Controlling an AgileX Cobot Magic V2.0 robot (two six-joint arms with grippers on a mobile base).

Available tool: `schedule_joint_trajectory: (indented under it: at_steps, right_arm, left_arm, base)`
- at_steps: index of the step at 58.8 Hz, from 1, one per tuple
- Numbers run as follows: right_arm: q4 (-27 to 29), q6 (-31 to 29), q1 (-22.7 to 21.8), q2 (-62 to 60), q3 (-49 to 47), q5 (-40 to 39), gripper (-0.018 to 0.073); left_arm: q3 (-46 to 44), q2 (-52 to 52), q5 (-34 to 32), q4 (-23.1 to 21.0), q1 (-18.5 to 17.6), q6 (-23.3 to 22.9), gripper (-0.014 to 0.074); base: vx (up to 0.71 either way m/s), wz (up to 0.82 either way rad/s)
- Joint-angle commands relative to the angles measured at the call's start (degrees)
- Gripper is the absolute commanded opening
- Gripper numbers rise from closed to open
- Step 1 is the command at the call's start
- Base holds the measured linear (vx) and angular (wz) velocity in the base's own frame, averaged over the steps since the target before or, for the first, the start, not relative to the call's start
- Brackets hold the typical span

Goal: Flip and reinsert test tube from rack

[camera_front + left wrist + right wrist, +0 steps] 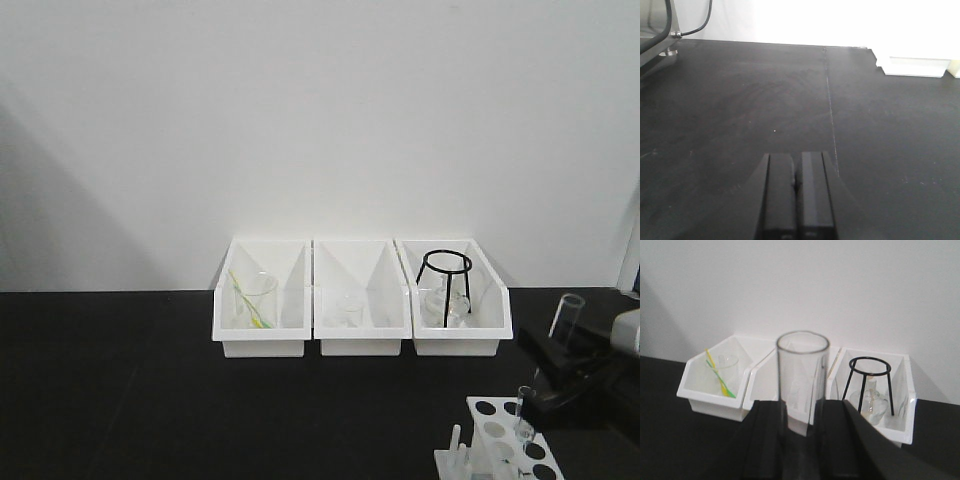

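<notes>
Right gripper (802, 440) grips a clear glass test tube (802, 370), mouth up, beside the white plastic rack (497, 440). Left gripper (797, 195) sits low, jaws pressed together.

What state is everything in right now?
right gripper: shut on tube
left gripper: shut, empty
tube: mouth up, out of rack
rack: upright, second tube standing in it
tripod: upright in right bin

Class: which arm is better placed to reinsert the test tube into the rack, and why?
Right. The right gripper is shut on the test tube close to the rack; the left gripper is shut, empty, over bare table.
</notes>
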Motion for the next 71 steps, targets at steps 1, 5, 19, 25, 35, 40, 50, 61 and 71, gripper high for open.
schedule_joint_trajectory:
  at_steps: [1, 5, 19, 25, 35, 40, 50, 61, 71]
  right_arm:
    - [-2.43, 3.88, -0.19, -4.15, -3.46, 1.2, -0.0012]
    - [-4.7, 3.78, -0.19, -5.23, -3.91, 2.72, -0.0012]
    - [-24.72, -1.47, -0.19, -5.51, -6.66, 11.66, -0.0012]
    - [-35.31, -4.24, -0.19, -5.51, -8.55, 14.79, -0.0012]
    - [-54.27, -5.11, -0.19, -5.51, -10.85, 17.65, -0.0012]
    - [-64.8, -6.04, -0.19, -5.51, -11.31, 18.67, -0.0012]
    - [-72.52, -6.22, -0.19, -5.51, -11.36, 20.61, -0.0012]
    - [-62.73, 3.89, -0.19, -5.51, -11.36, 21.39, -0.001]
    - [-52.15, 13.53, -0.19, -5.51, -11.31, 20.01, -0.0009]
  left_arm:
    - [-0.01, -0.63, -5.04, -0.2, -0.42, 0.02, -0.0006]
    - [-0.01, -0.63, -5.04, -0.2, -0.42, 0.02, -0.0006]
    - [-0.01, -0.63, -5.04, -0.2, -0.42, 0.02, -0.0006]
    - [-0.01, -0.63, -5.04, -0.2, -0.42, 0.02, -0.0006]
    - [-0.01, -0.63, -5.04, -0.2, -0.42, 0.02, -0.0006]
    - [-0.01, -0.63, -5.04, -0.2, -0.42, 0.02, -0.0006]
    - [-0.01, -0.63, -5.04, -0.2, -0.42, 0.02, -0.0006]
    - [-0.01, -0.63, -5.04, -0.2, -0.42, 0.02, -0.0006]
    - [-0.01, -0.63, -5.04, -0.2, -0.42, 0.02, -0.0006]
  base:
    - [0.0, 0.0]
    - [0.0, 0.0]
    - [0.0, 0.0]
    - [0.0, 0.0]
    - [0.0, 0.0]
    - [0.0, 0.0]
    - [0.0, 0.0]
    - [0.0, 0.0]
    - [0.0, 0.0]
